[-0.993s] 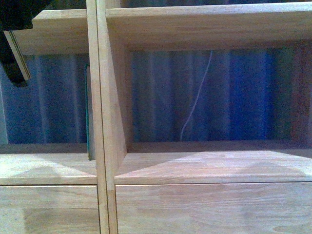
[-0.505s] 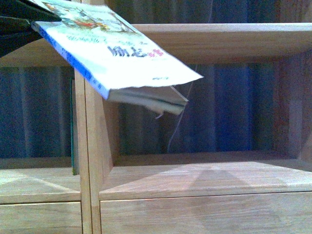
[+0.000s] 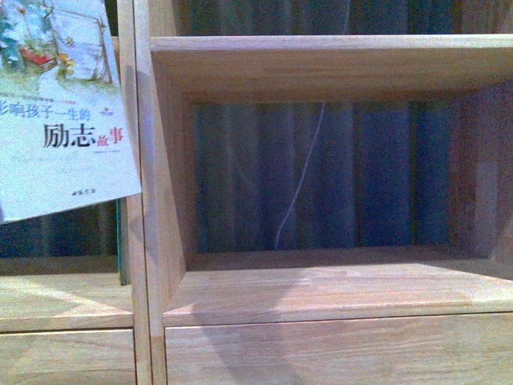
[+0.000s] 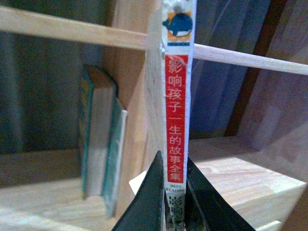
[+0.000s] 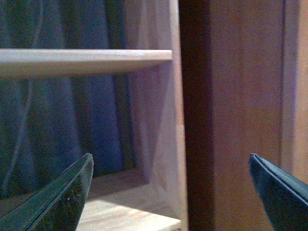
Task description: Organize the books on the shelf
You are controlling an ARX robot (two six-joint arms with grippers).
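Paperback [image 3: 60, 104], front view: held up at the top left, cover facing the camera and a little tilted. It hangs in front of the left column's cubby, with its lower edge clear of the cubby floor and its right edge just reaching the divider [image 3: 143, 200].
Shelf [image 3: 321, 64], front view: light wood with an open back. The wide right cubby has nothing standing in it, and plain drawer fronts [image 3: 337, 353] sit below both columns.
Dark-green book [image 3: 122, 241], front view: a thin upright sliver on the left cubby floor, touching the divider.
Backdrop, front view: a dark blue curtain [image 3: 385, 176] shows through the open back, with a thin pale cord [image 3: 300, 184] hanging down it.
Claws, front view: neither one shows.
Left claw [image 4: 173, 161], left wrist view: pinching the paperback at the lower end of its spine, one finger on each cover.
Paperback, left wrist view: spine towards the camera, red with a white band and a whale mark at the far end. It is upright in front of the divider edge.
Green volumes, left wrist view: standing in the left cubby close to the divider. These are two books.
Right claw [image 5: 168, 192], right wrist view: spread wide with nothing between its fingers.
Surroundings, right wrist view: the claw faces the shelf's outer right upright. A darker reddish-brown panel [image 5: 231, 120] stands just beside that upright.
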